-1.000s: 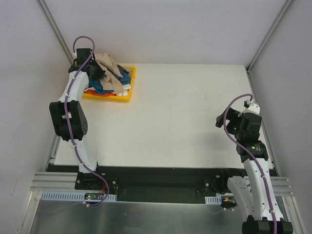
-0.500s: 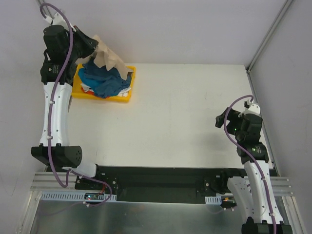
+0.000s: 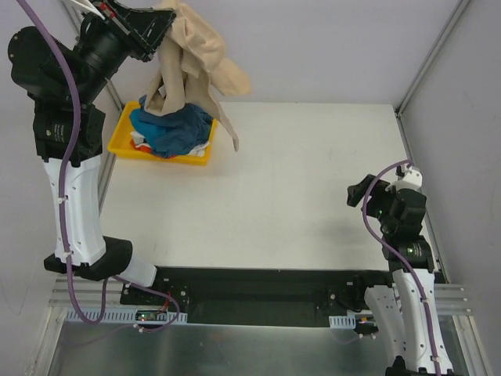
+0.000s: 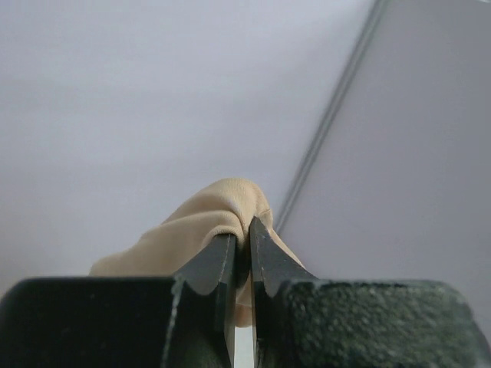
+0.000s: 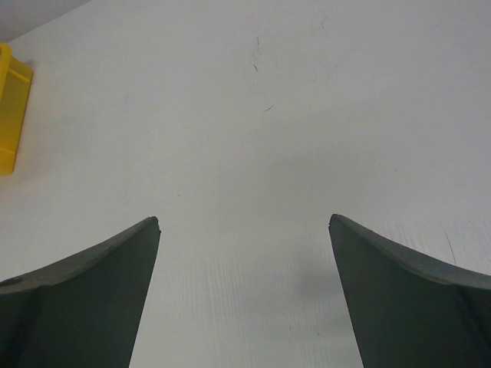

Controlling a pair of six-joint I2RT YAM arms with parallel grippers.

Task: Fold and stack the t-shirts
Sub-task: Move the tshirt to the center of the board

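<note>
The left gripper (image 3: 162,25) is hanging high above the far left corner of the white table (image 3: 297,180), close to the back wall. Its jaws are pinching tight on a fold of the beige t-shirt (image 3: 196,66). In the left wrist view, tan cloth (image 4: 211,218) is bulging just past the closed tips (image 4: 242,230). The shirt is draping down over the yellow tray (image 3: 124,139), with one tail dangling beyond the tray's right edge. A teal t-shirt (image 3: 176,129) is lying heaped in the tray over scraps of white and red cloth. The right gripper (image 3: 356,192) is hovering near the table's right edge with its jaws spread wide and holding nothing, and bare tabletop is stretching between it and the tray.
</note>
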